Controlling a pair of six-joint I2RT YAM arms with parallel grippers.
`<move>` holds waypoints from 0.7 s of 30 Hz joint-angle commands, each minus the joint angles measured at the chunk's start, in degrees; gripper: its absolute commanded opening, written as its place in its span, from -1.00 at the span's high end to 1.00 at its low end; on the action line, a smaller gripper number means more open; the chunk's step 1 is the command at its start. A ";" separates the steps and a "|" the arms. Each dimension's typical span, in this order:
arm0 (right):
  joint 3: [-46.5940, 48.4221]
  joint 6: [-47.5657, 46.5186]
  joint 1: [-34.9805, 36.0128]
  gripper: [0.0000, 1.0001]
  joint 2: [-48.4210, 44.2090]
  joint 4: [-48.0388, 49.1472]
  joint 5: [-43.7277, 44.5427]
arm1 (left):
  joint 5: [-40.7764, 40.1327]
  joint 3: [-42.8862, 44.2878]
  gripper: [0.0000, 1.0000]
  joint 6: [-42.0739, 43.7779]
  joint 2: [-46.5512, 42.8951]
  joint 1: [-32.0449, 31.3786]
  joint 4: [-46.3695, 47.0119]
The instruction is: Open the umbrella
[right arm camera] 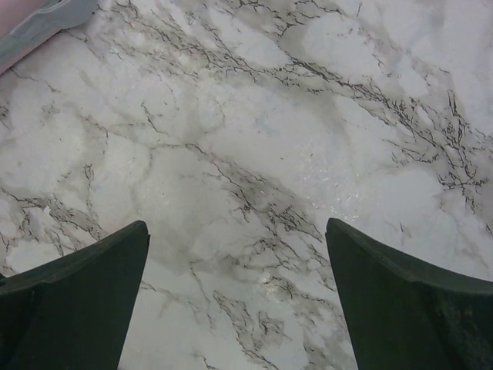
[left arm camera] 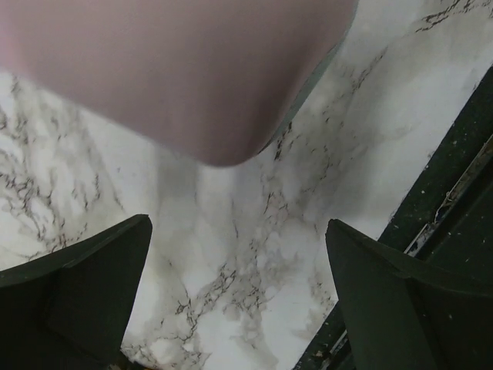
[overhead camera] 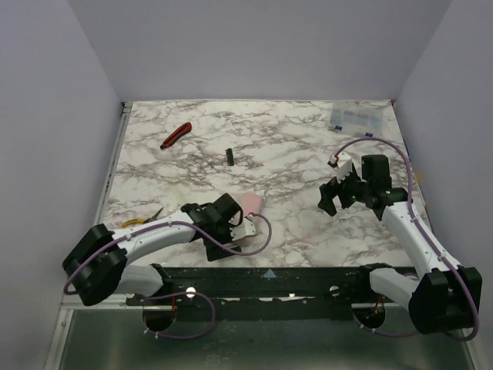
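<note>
The umbrella (overhead camera: 250, 203) lies folded on the marble table (overhead camera: 293, 154), a small peach-pink patch near the front middle. My left gripper (overhead camera: 222, 223) hangs just beside it on its near-left side. In the left wrist view the umbrella (left arm camera: 177, 77) is a blurred pink mass at the top, apart from the open left gripper (left arm camera: 239, 231), which has only marble between its fingers. My right gripper (overhead camera: 333, 196) hovers over the table to the umbrella's right. It is open (right arm camera: 237, 231) and empty, with a corner of the umbrella (right arm camera: 19, 15) at the top left.
A red-and-black hand tool (overhead camera: 176, 136) lies at the back left, a small black piece (overhead camera: 229, 156) near the middle, a yellow-handled tool (overhead camera: 139, 223) by the left arm, and a clear packet (overhead camera: 358, 117) at the back right. The black front rail (left arm camera: 454, 193) runs close to the left gripper.
</note>
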 commanded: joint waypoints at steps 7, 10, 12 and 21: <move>3.27 4.12 -0.18 -1.00 2.97 -4.10 5.38 | -5.29 19.02 -0.87 -9.33 21.25 -6.92 10.61; 4.72 5.05 -0.17 -1.00 4.78 -4.09 4.33 | 2.93 24.96 -0.74 -12.24 24.04 -6.92 12.84; 5.80 5.56 -0.18 -1.00 5.93 -4.19 3.22 | 10.37 25.96 -0.73 -13.33 23.30 -6.85 15.04; 7.92 12.52 0.52 -1.00 10.53 -1.99 -5.73 | 31.02 12.30 -0.82 -19.05 2.66 9.29 23.66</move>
